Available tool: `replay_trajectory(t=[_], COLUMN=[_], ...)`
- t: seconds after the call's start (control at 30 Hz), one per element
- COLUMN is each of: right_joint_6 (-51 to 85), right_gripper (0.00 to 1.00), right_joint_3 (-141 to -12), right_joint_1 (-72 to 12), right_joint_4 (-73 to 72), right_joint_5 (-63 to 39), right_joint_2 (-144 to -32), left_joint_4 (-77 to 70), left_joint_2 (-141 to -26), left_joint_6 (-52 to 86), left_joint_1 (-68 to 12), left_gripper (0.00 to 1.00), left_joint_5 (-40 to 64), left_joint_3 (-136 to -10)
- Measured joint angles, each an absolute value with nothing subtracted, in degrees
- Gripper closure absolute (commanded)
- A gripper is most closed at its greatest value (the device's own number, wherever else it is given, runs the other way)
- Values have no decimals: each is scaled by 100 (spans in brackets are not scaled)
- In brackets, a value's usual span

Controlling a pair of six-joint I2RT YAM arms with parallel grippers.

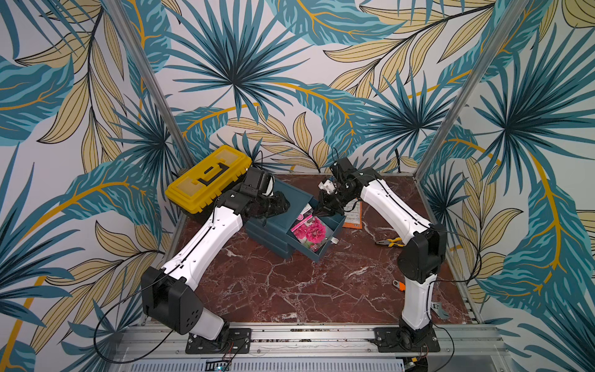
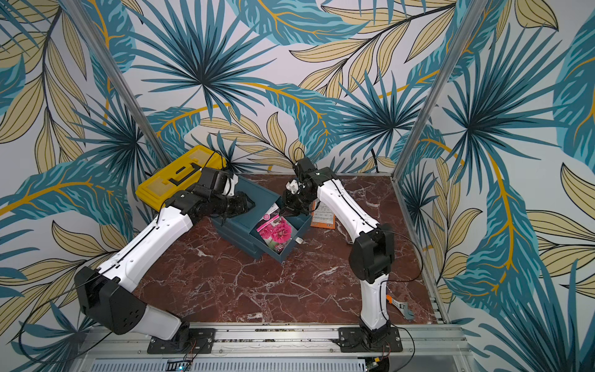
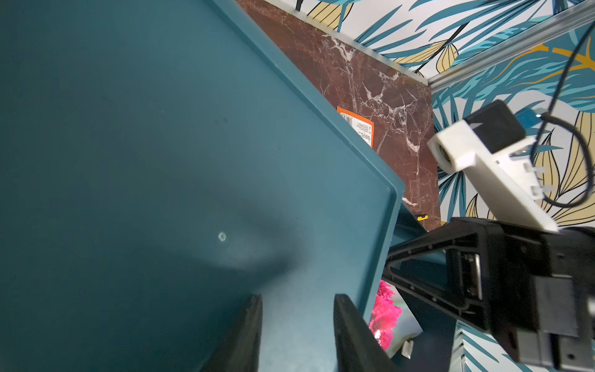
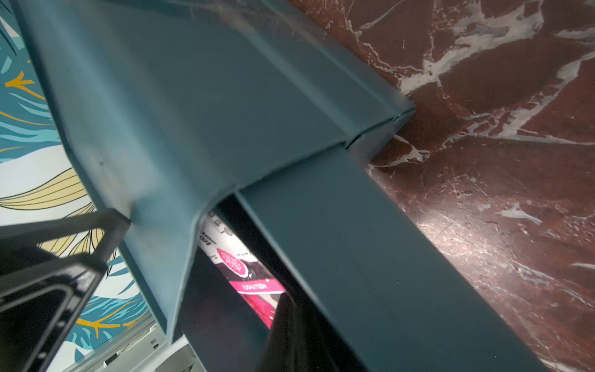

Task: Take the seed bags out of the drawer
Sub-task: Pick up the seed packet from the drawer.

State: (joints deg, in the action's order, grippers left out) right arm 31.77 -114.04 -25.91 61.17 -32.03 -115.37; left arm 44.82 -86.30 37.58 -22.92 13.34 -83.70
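A blue drawer (image 1: 322, 254) (image 2: 289, 249) stands pulled out of its small cabinet (image 1: 296, 193) (image 3: 161, 161). In it lies a seed bag (image 1: 309, 232) (image 2: 277, 230) (image 4: 248, 273) with pink flowers on its front, its far end raised. My right gripper (image 1: 323, 212) (image 2: 286, 212) (image 4: 286, 299) reaches into the drawer's back end and is shut on that bag's far edge. Another seed bag (image 1: 354, 215) (image 2: 323, 217) (image 3: 359, 124), orange-edged with its white back up, lies on the table right of the drawer. My left gripper (image 1: 283, 204) (image 3: 297, 298) rests over the cabinet top, jaws a little apart and empty.
A yellow toolbox (image 1: 206, 178) sits behind my left arm at the back left. Pliers (image 1: 391, 242) lie by my right arm's elbow. An orange-handled tool (image 1: 399, 285) and a grey tool (image 1: 439, 310) lie near the right edge of the marbled table (image 1: 289, 290).
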Motion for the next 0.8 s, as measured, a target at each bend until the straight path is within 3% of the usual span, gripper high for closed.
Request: replay_trajectory(t=[0.43, 0.8], right_joint_6=[4014, 4687], right_gripper=[100, 100], right_joint_3=[-11404, -11443], right_joint_1=[-2587, -2449], right_joint_4=[5732, 5489], right_joint_5=[-3330, -4073], right_joint_2=[-11638, -11594], left_joint_4=[4359, 4209], left_joint_2=[-8584, -8556], left_joint_6=[3811, 3889], left_joint_1=[-2292, -2292], left_gripper=[59, 59], left_joint_5=[1334, 1341], left_joint_3=[-8274, -8184])
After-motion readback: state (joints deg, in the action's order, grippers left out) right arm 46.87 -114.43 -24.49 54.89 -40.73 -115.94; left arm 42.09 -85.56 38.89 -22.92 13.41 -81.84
